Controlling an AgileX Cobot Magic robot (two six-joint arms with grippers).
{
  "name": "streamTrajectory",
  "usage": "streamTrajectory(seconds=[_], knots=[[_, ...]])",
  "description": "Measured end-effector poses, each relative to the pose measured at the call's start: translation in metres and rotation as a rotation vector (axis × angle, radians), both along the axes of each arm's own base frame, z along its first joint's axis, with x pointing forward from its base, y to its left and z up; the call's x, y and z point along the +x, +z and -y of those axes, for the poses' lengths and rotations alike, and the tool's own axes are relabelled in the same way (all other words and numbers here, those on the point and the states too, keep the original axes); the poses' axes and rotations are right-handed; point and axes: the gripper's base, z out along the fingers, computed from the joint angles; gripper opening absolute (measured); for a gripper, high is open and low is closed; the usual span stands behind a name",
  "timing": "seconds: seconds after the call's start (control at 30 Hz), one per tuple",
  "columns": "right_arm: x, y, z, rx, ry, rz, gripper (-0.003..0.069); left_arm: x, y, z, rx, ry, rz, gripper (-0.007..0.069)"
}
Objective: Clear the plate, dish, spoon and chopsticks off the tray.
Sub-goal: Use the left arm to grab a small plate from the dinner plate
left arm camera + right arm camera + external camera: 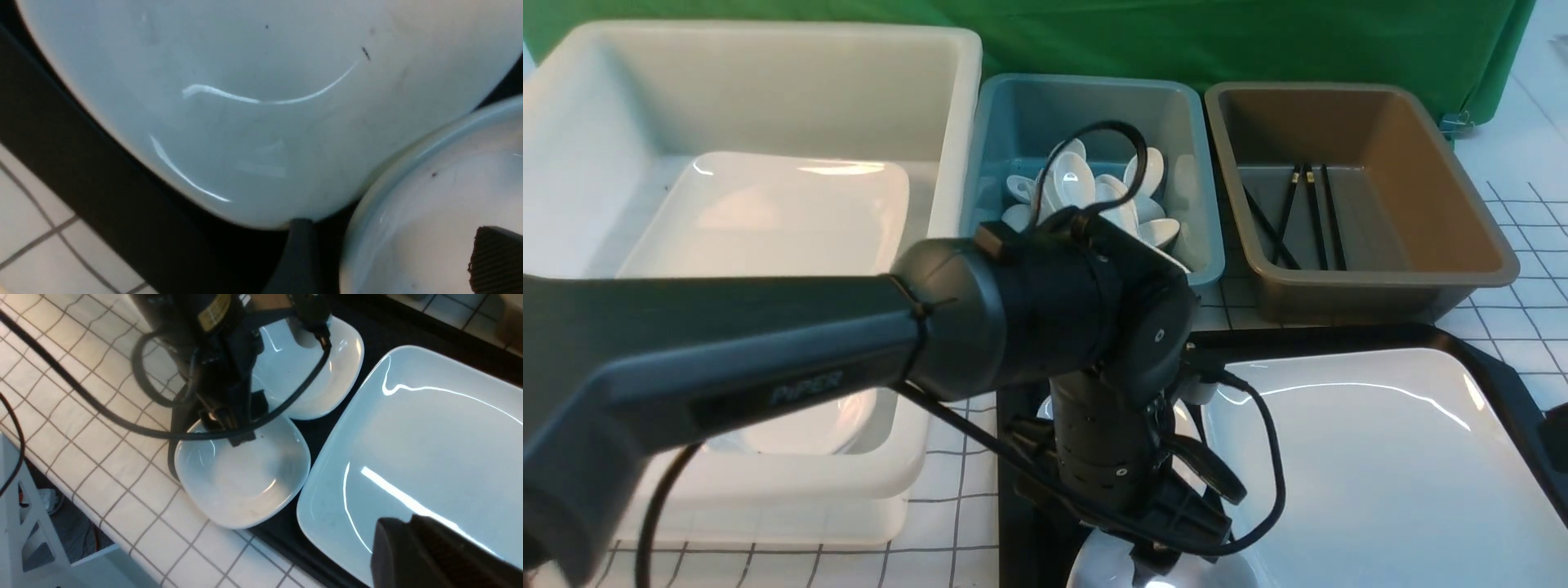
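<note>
The black tray (pixel 1339 335) holds the large white plate (pixel 1380 465) on its right and two small white dishes on its left. My left gripper (pixel 396 261) is open over the nearer dish (pixel 245 482). One finger (pixel 300 253) is outside the rim and the other (pixel 494 257) is inside the bowl. The farther dish (pixel 322 371) sits against it. My right gripper (pixel 408 535) is shut and empty, hovering above the plate (pixel 429 449). Several chopsticks (pixel 1311 212) lie in the brown bin, and several spoons (pixel 1086 192) are piled in the blue bin.
A big white bin (pixel 956 98) at the back left holds a twin plate (pixel 768 212). The blue bin (pixel 1094 82) and the brown bin (pixel 1494 261) stand behind the tray. My left arm (pixel 768 359) crosses the front view. The gridded tabletop (pixel 81 375) ends close to the nearer dish.
</note>
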Motion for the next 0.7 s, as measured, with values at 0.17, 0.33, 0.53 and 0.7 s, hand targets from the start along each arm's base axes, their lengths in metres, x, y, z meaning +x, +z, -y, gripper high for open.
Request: streamTrajectory(seconds=[0.17,0.33,0.53,0.7], knots=[[0.000,0.000,0.000,0.000,0.000,0.000,0.0050,0.001,-0.017,0.003,0.019,0.009,-0.037,0.0549],[0.000,0.000,0.000,-0.001,0.001,0.000,0.0051,0.000,-0.026,0.003,0.047,0.014,-0.070,0.0533],[0.001,0.000,0.000,0.002,-0.003,0.008,0.0060,-0.001,-0.027,0.002,0.055,0.019,-0.080,0.0311],[0.001,0.000,0.000,0.002,-0.004,0.009,0.0062,-0.002,-0.018,0.000,0.057,0.020,-0.083,0.0167]])
